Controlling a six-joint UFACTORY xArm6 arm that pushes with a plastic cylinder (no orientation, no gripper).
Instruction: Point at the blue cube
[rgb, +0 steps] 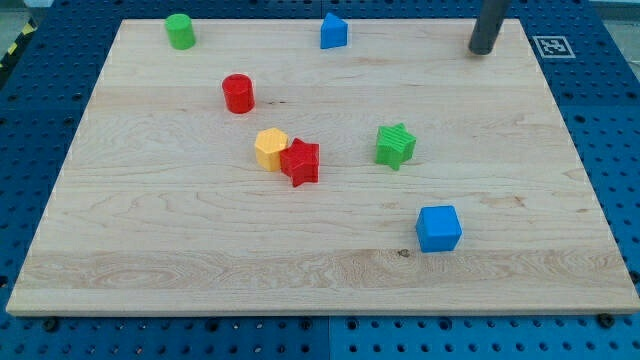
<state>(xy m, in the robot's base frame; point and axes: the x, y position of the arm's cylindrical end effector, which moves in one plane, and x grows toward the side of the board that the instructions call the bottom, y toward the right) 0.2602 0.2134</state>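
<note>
The blue cube sits on the wooden board toward the view's lower right. My tip is at the view's top right, near the board's far edge. It stands far above the cube in the view, slightly to its right, touching no block.
A green cylinder sits at the top left and a blue triangular block at the top middle. A red cylinder is left of centre. A yellow hexagon touches a red star. A green star is right of centre.
</note>
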